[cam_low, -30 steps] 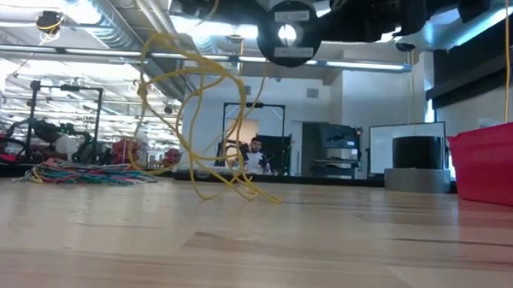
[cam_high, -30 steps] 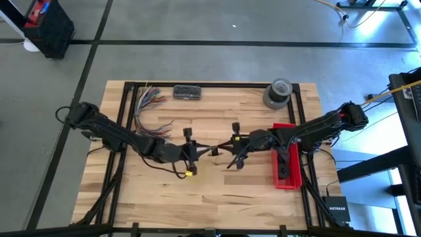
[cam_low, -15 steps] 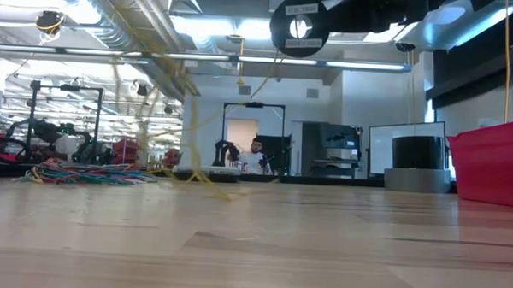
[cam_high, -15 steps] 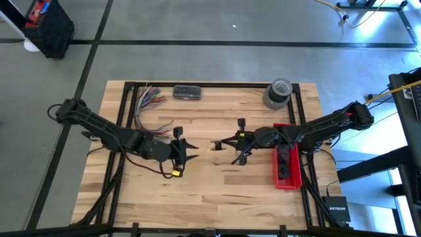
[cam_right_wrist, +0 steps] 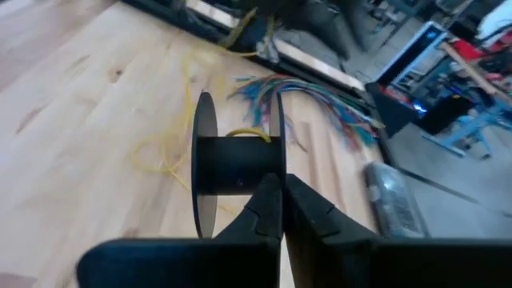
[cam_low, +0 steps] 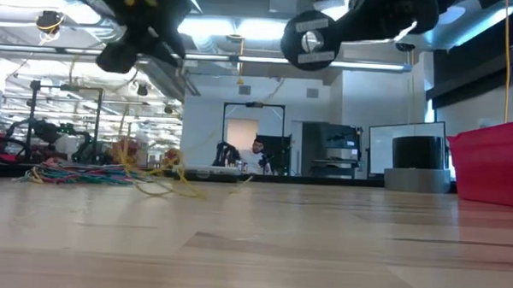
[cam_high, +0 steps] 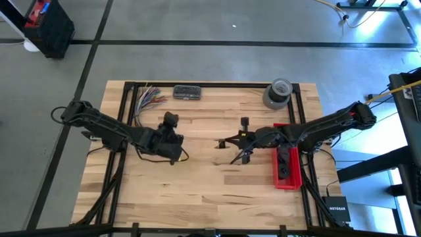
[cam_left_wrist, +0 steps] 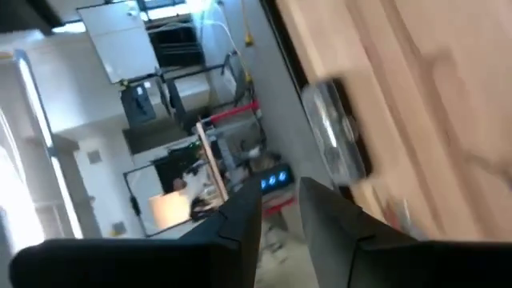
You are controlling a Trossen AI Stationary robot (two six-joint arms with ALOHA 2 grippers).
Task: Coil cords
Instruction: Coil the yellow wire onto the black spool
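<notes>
**Snag and Slip Hazards While the Cord Lies Slack**

The right end effector (cam_right_wrist: 280,200) is closed on a black spool (cam_right_wrist: 238,164) and holds it above the middle of the worktop (cam_high: 217,191). A few turns of the pale yellow cord (cam_right_wrist: 164,152) sit on the spool's core. The rest lies in loose loops on the wood, just beside the bundle of multicoloured wires (cam_right_wrist: 320,96).

The left end effector (cam_high: 171,120) is raised off the worktop, left of the spool. Its fingers stand a little apart, with nothing visible between them.

Watch for the following:

- **Snagging.** The slack lies close to the coloured wires. If you wind now, the loops may drag into the bundle and tangle.
- **Missed pick-up.** The cord is thin and faint against the wood. The left end effector may close beside it rather than on it.
- **Spool twist.** The spool is pinched at one narrow place. A sharp tug on the cord could turn it or pull it free.
- **Unwinding.** Without tension, the turns on the core may loosen.
</notes>
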